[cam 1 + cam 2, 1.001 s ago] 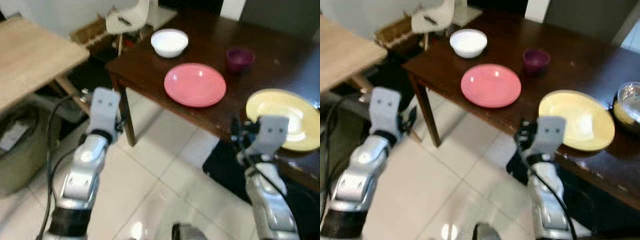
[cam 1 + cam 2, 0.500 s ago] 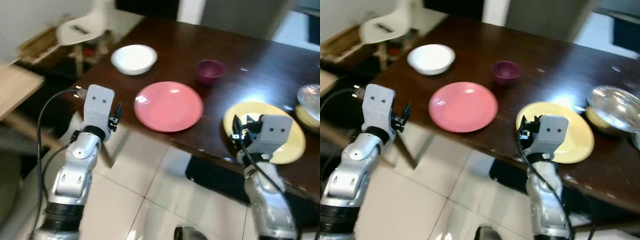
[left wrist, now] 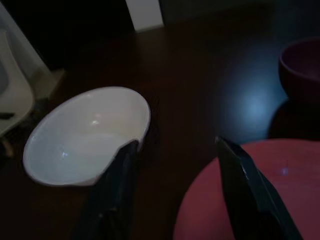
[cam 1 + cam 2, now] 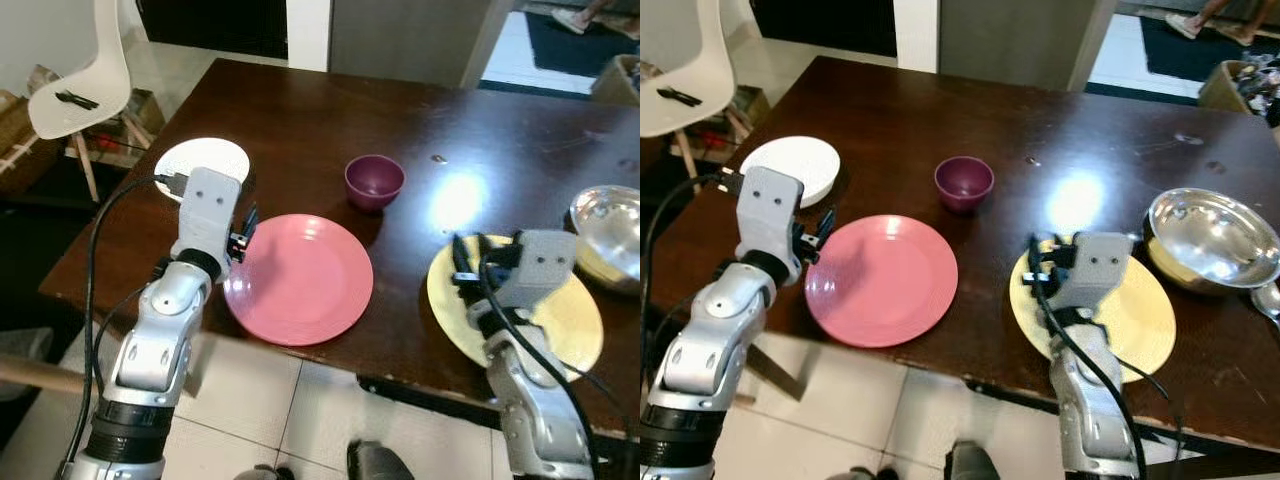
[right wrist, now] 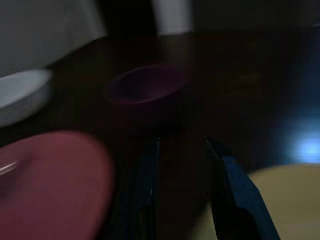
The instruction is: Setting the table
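The pink plate (image 4: 881, 280) lies flat near the table's (image 4: 1060, 130) front edge, on your left half of it. The yellow plate (image 4: 1140, 320) lies flat to its right, also at the front edge, well apart from the pink one. A purple cup (image 4: 964, 183) stands upright behind and between the two plates. A white bowl (image 4: 790, 168) sits toward the left edge, just beyond the pink plate. A steel bowl (image 4: 1210, 238) sits at the right, close behind the yellow plate; whether they touch cannot be told.

Your left gripper (image 3: 175, 170) hovers over the gap between the white bowl and the pink plate's left rim. Its fingers (image 3: 120, 185) stand moderately apart and hold nothing. Your right gripper (image 5: 180, 165) hovers over the left part of the yellow plate, pointing toward the purple cup. Its fingers (image 5: 227, 185) stand narrowly apart, also empty.

Judgement: nothing is grasped, and both arms are raised at the table front. The step in hand appears to be the approach, with a first pick yet to be made. Which piece you intend is not evident; the left gripper is nearest the white bowl and the pink plate.

Next move, as advice: the plates lie flat, so a rim grasp needs one finger worked under the edge. The white bowl's raised wall offers an easier pinch. Open the left fingers wider before descending.

A white chair (image 4: 80, 80) stands off the table's far left corner.
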Tool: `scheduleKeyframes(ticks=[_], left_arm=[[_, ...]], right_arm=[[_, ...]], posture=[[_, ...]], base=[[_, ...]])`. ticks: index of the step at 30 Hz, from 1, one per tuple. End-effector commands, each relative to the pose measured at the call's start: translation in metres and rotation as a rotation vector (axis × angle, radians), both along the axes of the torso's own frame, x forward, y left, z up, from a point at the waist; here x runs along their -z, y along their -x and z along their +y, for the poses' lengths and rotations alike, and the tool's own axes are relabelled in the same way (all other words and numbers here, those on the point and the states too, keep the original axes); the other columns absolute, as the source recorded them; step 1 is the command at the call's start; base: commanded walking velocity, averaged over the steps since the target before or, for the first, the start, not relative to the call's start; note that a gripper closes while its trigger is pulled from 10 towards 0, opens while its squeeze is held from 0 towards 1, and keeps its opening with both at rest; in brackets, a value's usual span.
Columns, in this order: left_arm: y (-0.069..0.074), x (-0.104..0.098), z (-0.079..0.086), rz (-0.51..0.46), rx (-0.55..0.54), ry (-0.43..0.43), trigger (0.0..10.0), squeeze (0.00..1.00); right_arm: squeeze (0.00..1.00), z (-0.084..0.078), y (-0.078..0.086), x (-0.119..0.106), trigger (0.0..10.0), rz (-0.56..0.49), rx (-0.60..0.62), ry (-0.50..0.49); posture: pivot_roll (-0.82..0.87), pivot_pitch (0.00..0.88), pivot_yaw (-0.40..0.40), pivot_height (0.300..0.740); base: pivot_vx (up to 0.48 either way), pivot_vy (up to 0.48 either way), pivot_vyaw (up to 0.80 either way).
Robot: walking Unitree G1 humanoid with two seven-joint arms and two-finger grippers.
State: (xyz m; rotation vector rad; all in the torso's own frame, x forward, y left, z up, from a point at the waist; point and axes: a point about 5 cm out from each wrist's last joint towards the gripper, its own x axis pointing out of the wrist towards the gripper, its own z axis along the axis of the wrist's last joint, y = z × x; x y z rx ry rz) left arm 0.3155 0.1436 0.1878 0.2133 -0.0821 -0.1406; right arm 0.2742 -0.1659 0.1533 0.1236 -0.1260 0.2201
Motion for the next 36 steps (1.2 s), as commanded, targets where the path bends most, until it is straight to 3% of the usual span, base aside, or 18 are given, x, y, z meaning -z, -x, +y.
scheduleKeyframes(ticks=[1,5,9,11,16,20,23,28,33,36], left_arm=[[0.003,0.006,0.007,0.020,-0.024,-0.007,10.0,0.00],[0.005,0.007,0.011,0.028,-0.003,-0.003,10.0,0.00],[0.006,0.014,0.011,0.095,0.120,0.081,10.0,0.00],[0.000,0.022,0.004,0.144,0.249,0.166,10.0,0.00],[-0.011,0.030,-0.003,0.171,0.330,0.155,10.0,0.00],[-0.026,0.040,-0.003,0.219,0.320,0.151,10.0,0.00],[-0.032,0.055,0.005,0.288,0.282,0.202,10.0,0.00],[-0.024,0.077,0.020,0.365,0.255,0.288,10.0,0.00],[-0.019,0.089,0.025,0.394,0.244,0.324,10.0,0.00],[-0.012,0.106,0.030,0.437,0.223,0.358,10.0,0.00]], right_arm=[[0.00,0.013,0.008,0.000,10.0,0.010,-0.128,-0.030],[0.00,0.023,0.013,0.000,10.0,0.029,-0.225,-0.044],[0.00,0.024,0.012,0.005,10.0,0.048,-0.246,-0.001],[0.00,0.018,0.006,0.005,10.0,0.051,-0.223,0.025],[0.00,0.017,0.001,0.005,10.0,0.062,-0.247,-0.002],[0.00,0.024,-0.004,0.009,10.0,0.087,-0.323,-0.074],[0.00,0.032,-0.010,0.011,10.0,0.100,-0.374,-0.109],[0.00,0.037,-0.012,0.008,10.0,0.095,-0.414,-0.127],[0.00,0.039,-0.013,0.005,10.0,0.090,-0.438,-0.132],[0.00,0.043,-0.013,0.002,10.0,0.084,-0.484,-0.150]], posture=[[-0.11,0.074,0.089,0.740],[-0.10,0.076,0.086,0.740],[-0.10,0.077,0.084,0.740],[-0.10,0.081,0.081,0.740],[-0.11,0.088,0.084,0.740],[-0.11,0.095,0.096,0.740],[-0.12,0.105,0.099,0.740],[-0.12,0.116,0.089,0.740],[-0.12,0.121,0.084,0.740],[-0.13,0.126,0.080,0.740]], base=[[0.000,0.000,0.00],[0.000,0.000,0.00],[0.000,0.000,0.00],[0.000,0.000,0.00],[0.000,0.000,0.00],[0.000,0.000,0.00],[0.000,0.000,0.00],[0.000,0.000,0.00],[0.000,0.000,0.00],[0.000,0.000,0.00]])
